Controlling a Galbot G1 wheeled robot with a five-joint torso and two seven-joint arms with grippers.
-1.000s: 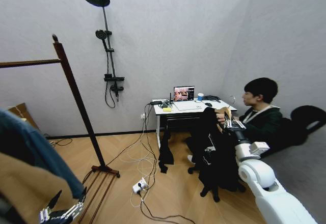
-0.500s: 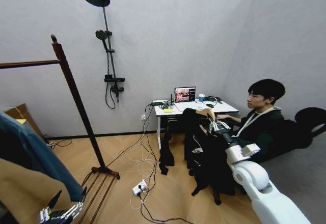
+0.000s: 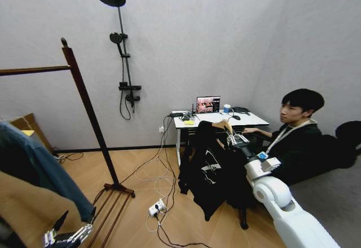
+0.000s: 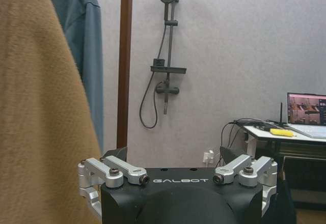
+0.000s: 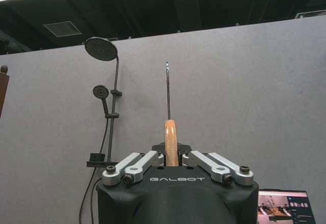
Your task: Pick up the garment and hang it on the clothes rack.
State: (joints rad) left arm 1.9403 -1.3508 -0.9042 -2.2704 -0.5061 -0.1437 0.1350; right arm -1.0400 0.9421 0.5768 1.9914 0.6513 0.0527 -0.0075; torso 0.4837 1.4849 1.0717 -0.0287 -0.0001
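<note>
Hand marked "GALBOT" grips the garment's hanger.

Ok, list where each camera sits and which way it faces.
Head: high up, looking down the room; right gripper holds the garment, left gripper low by the rack.
Left wrist: behind its own fingers, facing the shower on the wall.
Right wrist: looking up past a hanger.
All three share the shower.

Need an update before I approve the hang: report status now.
Right gripper shut on wooden hanger, garment dangling below. Left gripper low, open, beside tan coat. Clothes rack ahead-left; cables on floor.
</note>
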